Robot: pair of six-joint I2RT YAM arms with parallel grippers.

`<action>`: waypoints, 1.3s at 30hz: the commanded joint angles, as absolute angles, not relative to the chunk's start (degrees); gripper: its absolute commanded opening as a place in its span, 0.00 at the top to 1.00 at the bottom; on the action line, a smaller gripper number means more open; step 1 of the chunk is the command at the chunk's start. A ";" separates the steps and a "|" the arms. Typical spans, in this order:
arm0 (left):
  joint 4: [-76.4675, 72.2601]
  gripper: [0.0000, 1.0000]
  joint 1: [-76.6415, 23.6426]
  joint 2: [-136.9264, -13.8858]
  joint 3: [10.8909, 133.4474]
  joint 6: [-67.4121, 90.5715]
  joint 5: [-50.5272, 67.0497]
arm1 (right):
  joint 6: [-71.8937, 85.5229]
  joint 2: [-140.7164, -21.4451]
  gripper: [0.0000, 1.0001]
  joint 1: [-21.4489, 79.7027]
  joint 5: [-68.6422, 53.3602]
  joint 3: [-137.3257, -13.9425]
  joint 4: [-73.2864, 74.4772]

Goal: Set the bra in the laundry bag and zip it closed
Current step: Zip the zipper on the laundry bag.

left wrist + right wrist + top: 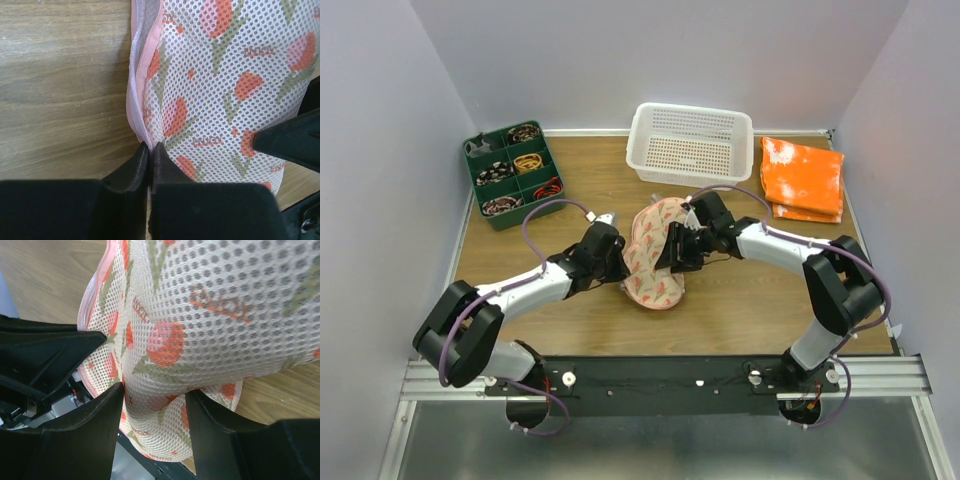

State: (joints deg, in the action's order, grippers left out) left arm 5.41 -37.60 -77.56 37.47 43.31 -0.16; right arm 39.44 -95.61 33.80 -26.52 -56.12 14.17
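Currently the zip-closing step is in hand, judging by how things lie. The bag point(655, 262) sits mid surface point(740, 310), between the two arms and just in front of the white basket point(690, 140). Bra is not visible in any view. It is presumably already inside the bag; cannot confirm.

Left tool point(150, 146): jaws all but closed, tips at the low end of the pink zip rim point(145, 65). It appears to nip the rim there. Whether a pull tab sits between the tips cannot be told.

Right tool point(155, 392): jaws well apart, clamped on a bunched fold of the bag's mesh, which fills the gap between them.

Recommendations for the step:
- Right tool acts as anchor: keep the fold firm and the rim taut, no twisting.
- Left tool: confirm hold on the pull, not just fabric. Otherwise the whole bag drags and the zip does not run.
- Draw along the rim's curve, low and slow, re-gripping at the bend if req'd.
- Keep mesh and any strap clear of the teeth.

Markings: a small red word point(259, 50) repeats among the tulip print. It reads approx. "ENJOY", is broken up by the mesh holes, and is not certain. No other label is legible.
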 commanded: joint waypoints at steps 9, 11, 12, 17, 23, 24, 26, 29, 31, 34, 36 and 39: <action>10.98 1.00 -37.44 -80.24 40.16 43.07 -5.71 | 37.88 -93.61 0.36 35.51 -11.63 -58.45 24.78; 11.25 1.00 -36.83 -80.94 40.34 42.80 -5.89 | 37.27 -91.32 0.35 35.51 -9.76 -57.49 25.75; 11.25 1.00 -36.22 -81.12 40.34 42.45 -5.80 | 37.35 -90.62 0.35 35.33 -8.36 -56.18 25.75; 12.39 1.00 -34.19 -83.40 40.96 40.78 -5.71 | 37.44 -87.02 0.35 34.28 -8.52 -51.60 22.15; 13.97 1.00 -33.40 -86.13 42.62 38.85 -5.98 | 37.00 -85.17 0.34 30.15 -12.56 -46.51 15.48; 14.15 1.00 -33.31 -86.48 43.15 38.59 -5.89 | 37.26 -84.21 0.34 28.67 -15.70 -45.36 13.47; 14.41 1.00 -33.40 -87.54 43.59 38.06 -5.80 | 38.23 -83.59 0.33 27.08 -19.58 -42.73 6.35; 15.03 1.00 -33.31 -88.85 44.21 37.97 -6.06 | 39.46 -84.20 0.33 26.37 -24.95 -42.01 -1.13; 15.12 1.00 -33.31 -89.64 44.65 37.97 -5.89 | 40.42 -84.55 0.33 26.37 -27.33 -41.49 -4.81; 14.85 1.00 -33.22 -89.56 44.47 37.79 -5.63 | 41.74 -84.55 0.33 26.37 -29.26 -40.43 -9.12; 15.03 1.00 -33.31 -89.82 44.73 37.53 -5.71 | 42.36 -85.08 0.33 26.37 -30.49 -40.25 -10.71; 15.38 1.00 -33.13 -91.31 45.26 37.09 -5.63 | 43.51 -86.48 0.33 26.37 -29.98 -40.25 -11.87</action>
State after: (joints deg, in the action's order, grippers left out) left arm 12.45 -33.69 -88.20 45.04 38.81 -3.22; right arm 41.39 -85.01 26.24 -26.94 -41.04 -5.67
